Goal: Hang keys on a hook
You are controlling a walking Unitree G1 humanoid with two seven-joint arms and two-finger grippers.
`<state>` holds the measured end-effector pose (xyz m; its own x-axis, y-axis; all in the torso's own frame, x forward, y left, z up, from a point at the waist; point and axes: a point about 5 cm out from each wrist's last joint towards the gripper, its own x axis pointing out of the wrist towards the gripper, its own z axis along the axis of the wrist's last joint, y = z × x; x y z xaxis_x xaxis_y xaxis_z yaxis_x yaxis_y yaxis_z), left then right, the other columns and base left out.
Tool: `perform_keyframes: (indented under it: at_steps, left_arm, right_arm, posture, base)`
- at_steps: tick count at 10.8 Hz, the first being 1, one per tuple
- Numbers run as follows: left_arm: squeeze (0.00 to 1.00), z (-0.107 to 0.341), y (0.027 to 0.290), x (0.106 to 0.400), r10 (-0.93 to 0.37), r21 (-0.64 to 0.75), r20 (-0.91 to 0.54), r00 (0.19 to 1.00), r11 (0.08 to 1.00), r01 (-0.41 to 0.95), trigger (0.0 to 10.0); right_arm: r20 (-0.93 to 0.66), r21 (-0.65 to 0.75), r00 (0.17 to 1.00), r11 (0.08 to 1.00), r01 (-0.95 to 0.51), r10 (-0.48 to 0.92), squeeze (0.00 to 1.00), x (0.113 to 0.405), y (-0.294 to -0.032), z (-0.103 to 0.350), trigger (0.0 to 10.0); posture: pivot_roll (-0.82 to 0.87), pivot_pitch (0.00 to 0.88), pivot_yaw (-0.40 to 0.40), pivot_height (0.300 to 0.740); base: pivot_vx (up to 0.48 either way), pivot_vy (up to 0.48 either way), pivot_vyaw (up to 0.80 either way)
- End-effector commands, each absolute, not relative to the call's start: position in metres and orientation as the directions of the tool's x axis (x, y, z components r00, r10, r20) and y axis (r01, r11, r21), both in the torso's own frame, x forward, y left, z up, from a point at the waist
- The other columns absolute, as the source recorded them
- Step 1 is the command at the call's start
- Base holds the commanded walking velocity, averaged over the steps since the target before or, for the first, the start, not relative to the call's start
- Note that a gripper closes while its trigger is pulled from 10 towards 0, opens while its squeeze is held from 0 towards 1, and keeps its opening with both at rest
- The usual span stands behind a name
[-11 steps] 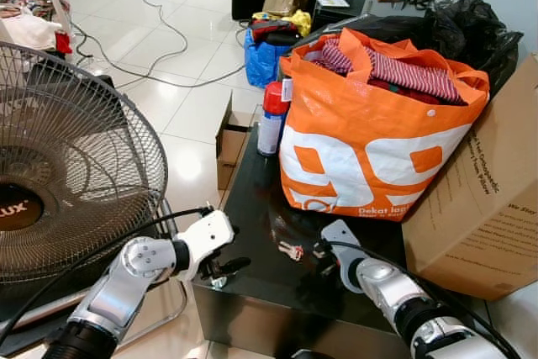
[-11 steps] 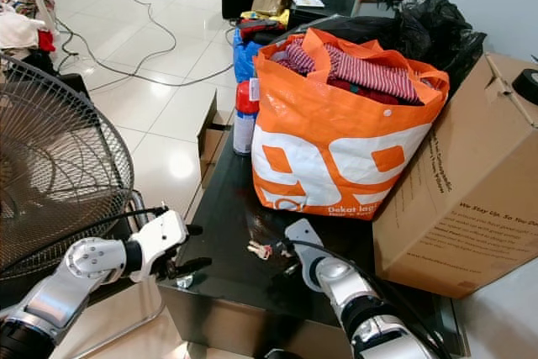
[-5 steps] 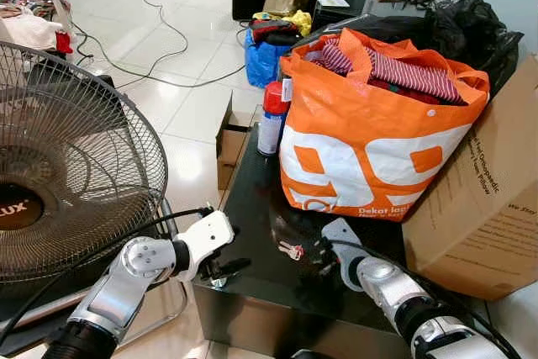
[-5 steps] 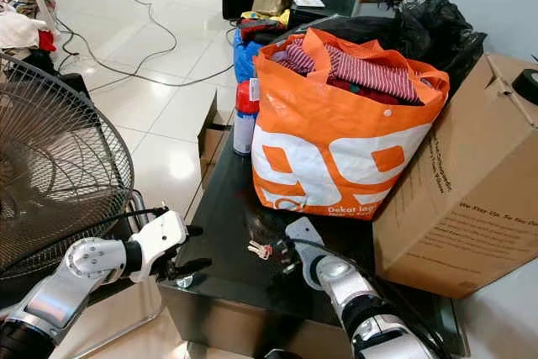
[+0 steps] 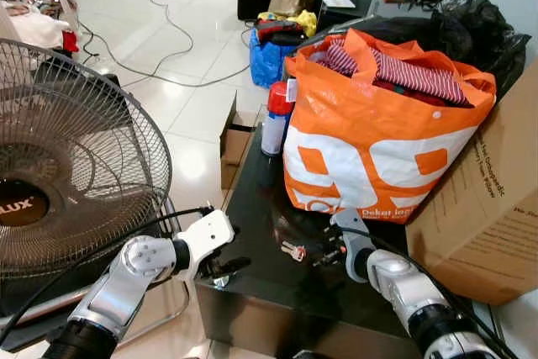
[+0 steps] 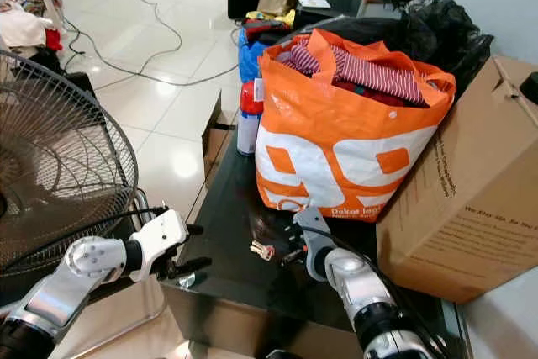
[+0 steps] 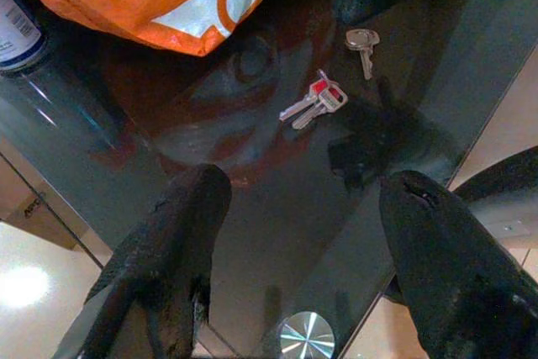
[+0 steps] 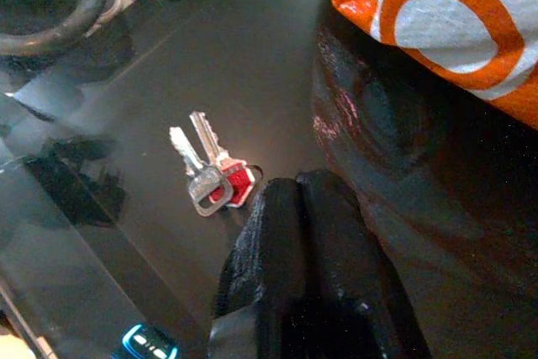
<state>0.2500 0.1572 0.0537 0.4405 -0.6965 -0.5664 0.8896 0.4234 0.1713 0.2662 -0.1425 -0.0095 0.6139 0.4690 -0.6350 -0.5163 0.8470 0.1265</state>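
Observation:
A small bunch of silver keys with a red tag point(image 5: 292, 250) lies flat on the black glass table point(image 5: 252, 208), in front of the orange bag. My right gripper point(image 5: 324, 255) is low over the table just right of the keys. Its fingers point(image 8: 294, 208) are pressed shut with nothing between them, the tips a short way from the keys point(image 8: 210, 174). My left gripper point(image 5: 222, 270) hovers at the table's front left corner, open, with the keys point(image 7: 315, 101) ahead of its spread fingers point(image 7: 181, 233). One more silver key point(image 7: 363, 39) lies apart near the right gripper.
A full orange shopping bag point(image 5: 378, 140) stands on the table, a red-capped spray can point(image 5: 272, 119) behind its left side. A cardboard box point(image 5: 487, 208) is at the right and a large fan point(image 5: 76, 182) at the left. Cables cross the tiled floor point(image 5: 168, 48).
My right arm has pushed forward toward the bag, with its fingertips still beside the keys. The view has shifted slightly. The keys and left gripper have stayed put.

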Motion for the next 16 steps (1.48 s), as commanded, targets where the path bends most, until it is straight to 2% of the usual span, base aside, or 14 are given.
perform_keyframes:
  at_steps: [1,3,4,5,6,9,10,11,16]
  left_arm:
    - [0.00,0.055,0.156,0.252,-0.699,0.182,-0.564,0.439,0.413,0.892,10.0]
    - [0.00,0.056,0.156,0.252,-0.699,0.187,-0.565,0.439,0.409,0.893,10.0]
    - [0.00,0.056,0.155,0.252,-0.698,0.188,-0.567,0.437,0.407,0.894,10.0]
    - [0.00,0.056,0.156,0.252,-0.698,0.188,-0.569,0.435,0.404,0.895,10.0]
    - [0.00,0.055,0.156,0.251,-0.697,0.189,-0.571,0.433,0.402,0.896,10.0]
    - [0.00,0.055,0.155,0.250,-0.697,0.188,-0.572,0.432,0.401,0.896,10.0]
    - [0.00,0.055,0.156,0.250,-0.696,0.188,-0.573,0.432,0.402,0.896,10.0]
    - [0.00,0.055,0.156,0.250,-0.696,0.188,-0.574,0.432,0.402,0.896,10.0]
    - [0.00,0.053,0.156,0.247,-0.696,0.187,-0.581,0.423,0.392,0.901,10.0]
  right_arm:
    - [-0.632,0.122,0.626,0.856,-0.502,0.456,0.00,0.268,-0.150,-0.006,0.0]
    - [-0.652,0.030,0.644,0.862,-0.506,0.400,0.00,0.268,-0.149,-0.006,0.0]
    - [-0.670,-0.056,0.646,0.842,-0.536,0.366,0.74,0.270,-0.147,-0.010,10.0]
    - [-0.700,-0.128,0.619,0.790,-0.600,0.357,1.00,0.267,-0.142,-0.014,10.0]
    - [-0.728,-0.165,0.589,0.744,-0.648,0.351,1.00,0.265,-0.138,-0.018,10.0]
    - [-0.753,-0.222,0.576,0.701,-0.678,0.319,1.00,0.267,-0.138,-0.021,10.0]
    - [-0.760,-0.264,0.587,0.692,-0.672,0.280,0.67,0.270,-0.142,-0.022,10.0]
    - [-0.770,-0.284,0.584,0.681,-0.675,0.258,0.00,0.271,-0.144,-0.023,10.0]
    - [-0.831,-0.292,0.517,0.632,-0.718,0.204,0.00,0.262,-0.153,-0.035,10.0]
  posture:
    - [-0.02,0.000,-0.101,0.740]
    - [-0.01,0.000,-0.102,0.740]
    - [-0.01,0.000,-0.102,0.740]
    - [-0.01,0.000,-0.101,0.740]
    - [-0.01,0.000,-0.103,0.740]
    - [-0.01,0.000,-0.107,0.740]
    - [-0.01,0.000,-0.107,0.740]
    - [-0.01,0.000,-0.107,0.740]
    - [0.00,0.000,-0.107,0.740]
  base:
    - [0.000,0.000,0.00]
    - [0.000,0.000,0.00]
    - [0.000,0.000,0.00]
    - [0.000,0.000,0.00]
    - [0.000,0.000,0.00]
    - [0.000,0.000,0.00]
    - [0.000,0.000,0.00]
    - [0.000,0.000,0.00]
    - [0.000,0.000,0.00]
